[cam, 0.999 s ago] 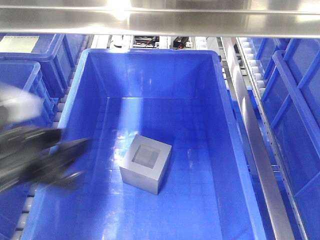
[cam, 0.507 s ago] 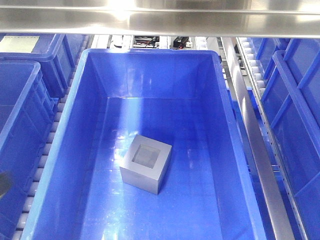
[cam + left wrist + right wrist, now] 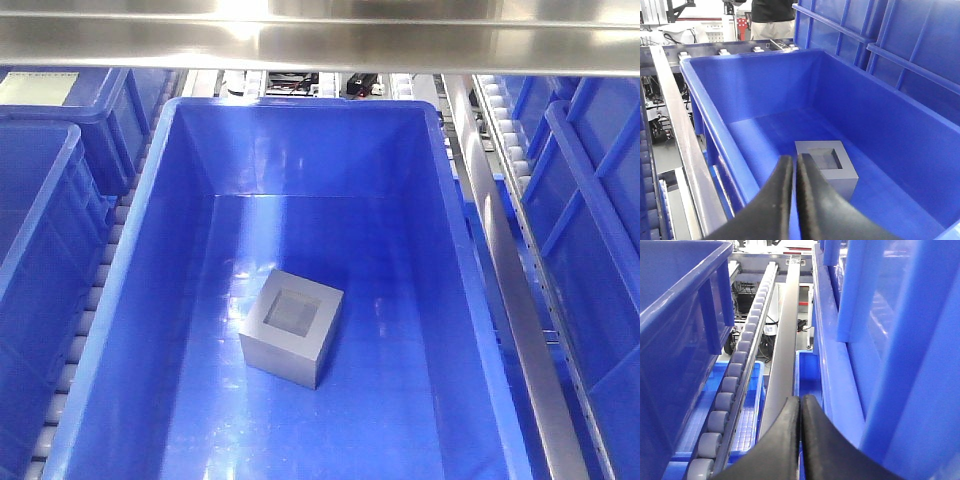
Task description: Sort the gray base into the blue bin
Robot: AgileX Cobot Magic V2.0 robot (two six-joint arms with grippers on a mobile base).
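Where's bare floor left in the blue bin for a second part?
The gray base sits near the middle of the blue bin floor. Bare floor: the wide stretch between it and the far wall, and a strip along the right wall. Tightest beside the left wall.

Readable text: none in any view.
Matte gray cube-shaped base [image 3: 291,327]: plain faces, no marking or number.
Large bright-blue plastic bin [image 3: 440,230]: smooth walls and rim, no label or brand visible.
Neighbouring blue plastic crates [image 3: 590,250]: ribbed sides, no lettering legible.
Steel rail overhead [image 3: 320,40]: bare, only glare.
Background equipment in left wrist view [image 3: 705,30]: too small and blurred for any reading.
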